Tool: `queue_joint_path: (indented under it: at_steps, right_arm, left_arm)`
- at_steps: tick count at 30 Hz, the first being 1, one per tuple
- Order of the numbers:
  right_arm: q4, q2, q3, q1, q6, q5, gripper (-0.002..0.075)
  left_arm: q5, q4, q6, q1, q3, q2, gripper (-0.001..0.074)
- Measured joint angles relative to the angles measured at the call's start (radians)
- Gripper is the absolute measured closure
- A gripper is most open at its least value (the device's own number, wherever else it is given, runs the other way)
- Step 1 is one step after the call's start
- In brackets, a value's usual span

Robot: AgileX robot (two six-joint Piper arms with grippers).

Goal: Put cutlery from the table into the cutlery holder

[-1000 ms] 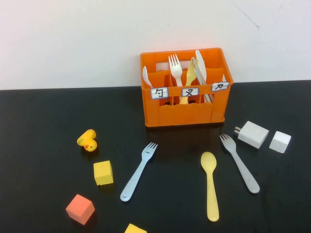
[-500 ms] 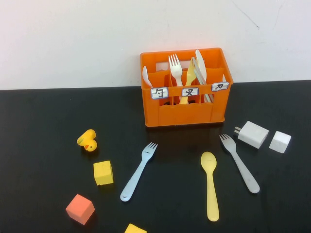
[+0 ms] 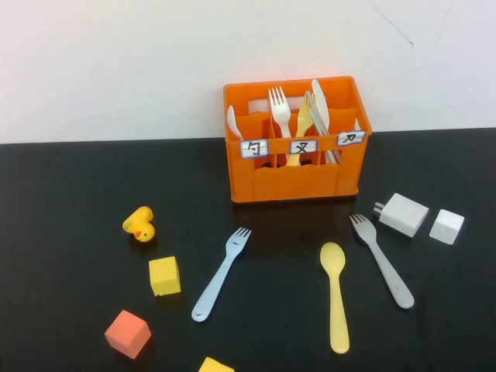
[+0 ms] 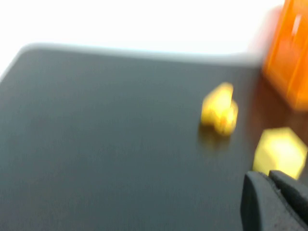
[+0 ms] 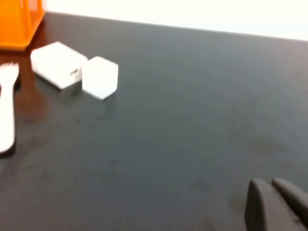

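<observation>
L gripper (image 4: 275, 202) closed, empty, above near-left table (image 3: 62, 178) | R gripper (image 5: 276, 204) closed, empty, near-right | holder (image 3: 294, 182) far centre | blue fork (image 3: 221, 275) near, left of yel spoon (image 3: 335, 298) | grey fork (image 3: 381, 260) right of spoon, all flat on table

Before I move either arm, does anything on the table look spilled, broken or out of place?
Nothing spilled or damaged. The light blue plastic fork, yellow plastic spoon and grey plastic fork lie flat before the orange slotted crate.
</observation>
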Motion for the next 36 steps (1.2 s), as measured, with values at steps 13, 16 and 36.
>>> queue_joint_path:
  at_steps: [13, 16, 36]
  right_arm:
    - [-0.054, 0.0, 0.009, 0.0, -0.028, -0.649, 0.0728]
    - [-0.043, 0.0, 0.009, 0.0, -0.035, -0.753, 0.0728]
    - [0.014, 0.0, -0.293, 0.0, 0.046, -0.314, 0.0728]
  left_arm:
    - [-0.711, -0.036, -0.003, 0.0, 0.0, 0.0, 0.0736]
    - [-0.764, -0.04, -0.059, 0.0, 0.0, -0.002, 0.0736]
    - [0.13, -0.133, -0.197, 0.0, -0.51, 0.276, 0.0736]
